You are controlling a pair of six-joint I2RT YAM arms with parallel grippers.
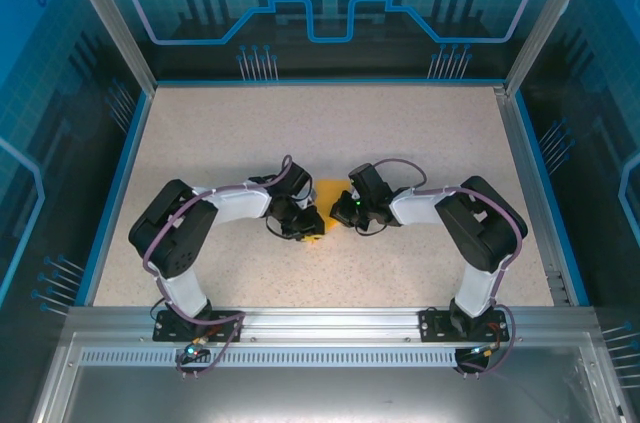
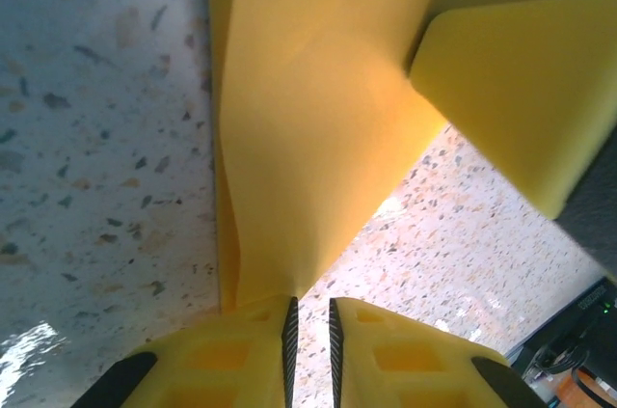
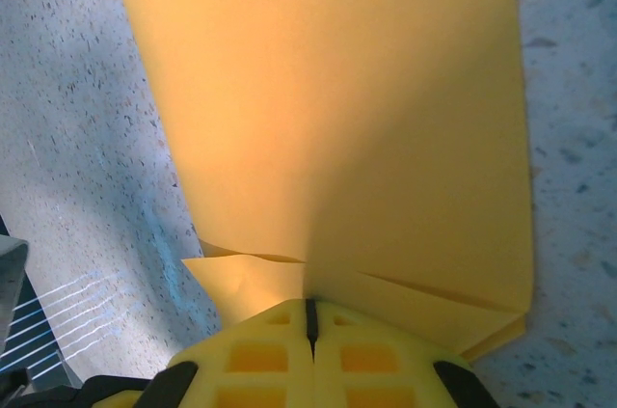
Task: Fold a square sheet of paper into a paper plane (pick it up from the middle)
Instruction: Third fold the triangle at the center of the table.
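Clearly the right gripper clamps the square sheet of paper, which stretches away from it; the left gripper, opposite, sits nearly closed at its corner, hold unclear.

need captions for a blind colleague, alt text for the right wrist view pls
The right gripper, yellow and shut, pinches the near edge of a folded orange-yellow sheet of paper that spreads away over the speckled table. Overlapping folded layers show near the grip.
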